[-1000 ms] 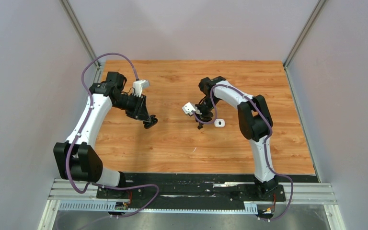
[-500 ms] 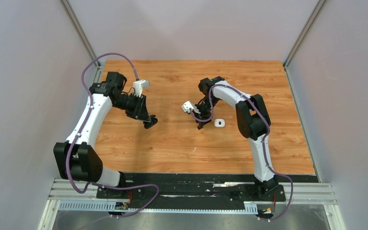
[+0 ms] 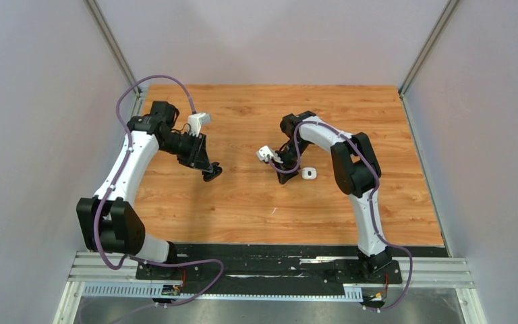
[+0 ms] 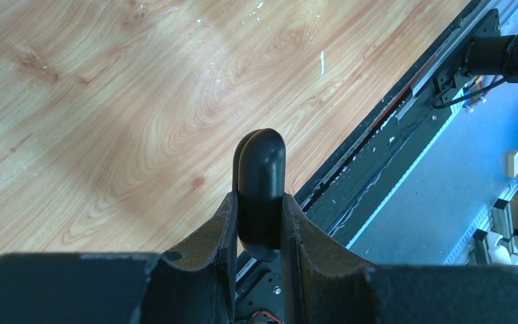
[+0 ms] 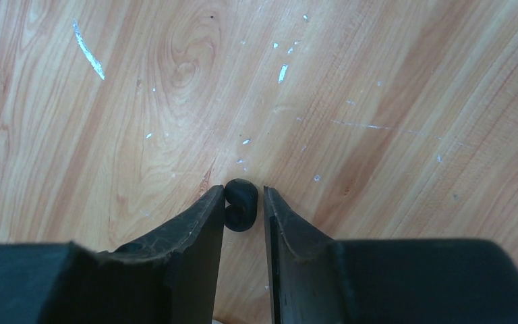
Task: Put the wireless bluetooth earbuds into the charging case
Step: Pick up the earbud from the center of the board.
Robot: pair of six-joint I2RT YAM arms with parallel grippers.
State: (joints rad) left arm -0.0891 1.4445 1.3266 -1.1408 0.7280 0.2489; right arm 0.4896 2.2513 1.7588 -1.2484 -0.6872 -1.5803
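A black rounded earbud (image 5: 241, 204) lies on the wooden table (image 5: 378, 88). My right gripper (image 5: 244, 196) is down at the table with its fingertips on either side of it. The left fingertip touches the earbud and a thin gap shows at the right one, so the jaws are open. From above, the right gripper (image 3: 285, 167) is near the table's middle and hides the earbud. My left gripper (image 4: 257, 202) is shut on a black rounded charging case (image 4: 262, 175), held above the table at the left (image 3: 211, 173).
A small white rounded case-like object (image 3: 309, 173) lies on the table just right of the right gripper. The black base rail (image 3: 270, 260) runs along the near edge. Grey walls close in the left, right and back sides.
The right wrist has dipped and shifted slightly towards the front, bringing its fingertips in around the earbud. The left arm and its black case have stayed still.
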